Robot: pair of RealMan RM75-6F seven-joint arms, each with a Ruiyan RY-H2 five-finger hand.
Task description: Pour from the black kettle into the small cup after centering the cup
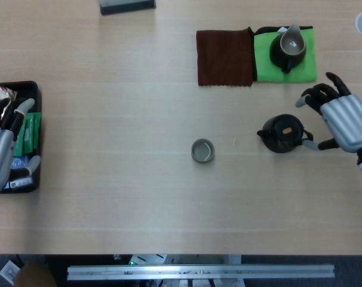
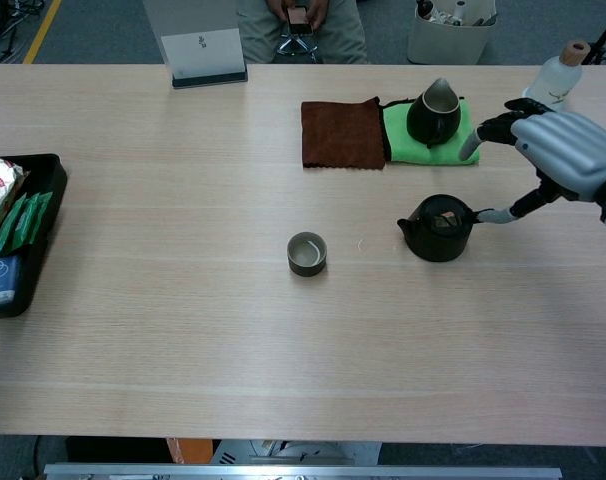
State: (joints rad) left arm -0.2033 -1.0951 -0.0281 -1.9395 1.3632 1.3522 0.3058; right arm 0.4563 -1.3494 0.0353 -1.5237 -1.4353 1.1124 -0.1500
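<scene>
No text can be made out. The white card in a dark stand [image 2: 203,52] at the table's 11 o'clock edge bears a small dark mark, too small to read. The packets in the black tray [image 2: 11,240] at 9 o'clock show print, illegible.

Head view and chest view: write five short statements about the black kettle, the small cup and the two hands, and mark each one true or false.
1. The right hand grips the black kettle. False: its fingers are spread and it holds nothing; whether a fingertip touches the kettle's side cannot be told.
2. The small round grey cup stands upright on the light wooden table, apart from the kettle. True.
3. The kettle rests on the green cloth. False: it stands on the bare table; a dark pitcher sits on that cloth.
4. The left hand is over the black tray at the table's left edge. True.
5. The brown cloth covers the cup. False: it lies flat beside the green cloth.
</scene>
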